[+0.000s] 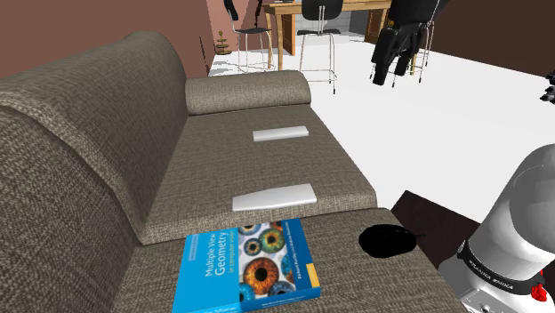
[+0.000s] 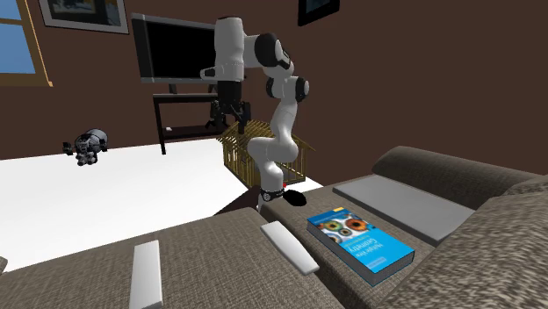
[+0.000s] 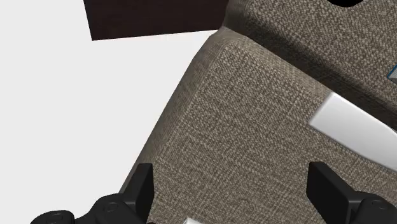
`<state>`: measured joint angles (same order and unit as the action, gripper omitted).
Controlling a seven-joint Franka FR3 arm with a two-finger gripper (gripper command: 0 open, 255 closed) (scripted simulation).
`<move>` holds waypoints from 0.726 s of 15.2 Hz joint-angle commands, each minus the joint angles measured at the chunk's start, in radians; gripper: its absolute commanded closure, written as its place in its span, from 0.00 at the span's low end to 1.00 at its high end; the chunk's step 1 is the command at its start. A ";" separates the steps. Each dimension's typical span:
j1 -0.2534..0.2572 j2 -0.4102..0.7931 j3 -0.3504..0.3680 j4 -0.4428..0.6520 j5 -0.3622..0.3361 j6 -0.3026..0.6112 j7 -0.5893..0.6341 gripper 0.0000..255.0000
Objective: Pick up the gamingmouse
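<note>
Book (image 1: 249, 267) is lying on the couch (image 1: 89, 133) seat, with the black mouse (image 1: 387, 240) sitting at its 3 o'clock in the shoulder view, near the couch edge. Gripper (image 1: 398, 71) is hanging high at the mouse's 12 o'clock, fingers standing apart, holding nothing.

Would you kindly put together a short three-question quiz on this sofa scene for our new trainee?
1. Count: how many flat white slabs lie on the sofa?
2. True or false: the black mouse lies directly on the sofa seat, apart from the blue book.
3. Choose one. The hand is: A) open, holding nothing; B) shut on the mouse; C) shut on a slab.

Key: 1) two; 2) true; 3) A.
</note>
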<state>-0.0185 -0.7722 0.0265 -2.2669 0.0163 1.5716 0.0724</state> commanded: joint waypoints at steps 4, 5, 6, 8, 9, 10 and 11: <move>0.046 -0.034 0.014 -0.090 0.027 0.036 -0.045 0.00; 0.061 -0.046 0.019 -0.120 0.036 0.047 -0.060 0.00; 0.077 -0.057 0.024 -0.149 0.045 0.058 -0.075 0.00; 0.111 -0.081 0.034 -0.207 0.064 0.079 -0.105 0.00; 0.128 -0.092 0.039 -0.235 0.074 0.089 -0.120 0.00; 0.145 -0.104 0.044 -0.264 0.084 0.099 -0.135 0.00; 0.163 -0.116 0.050 -0.291 0.095 0.108 -0.150 0.00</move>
<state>0.1251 -0.8701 0.0687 -2.5251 0.0983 1.6709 -0.0639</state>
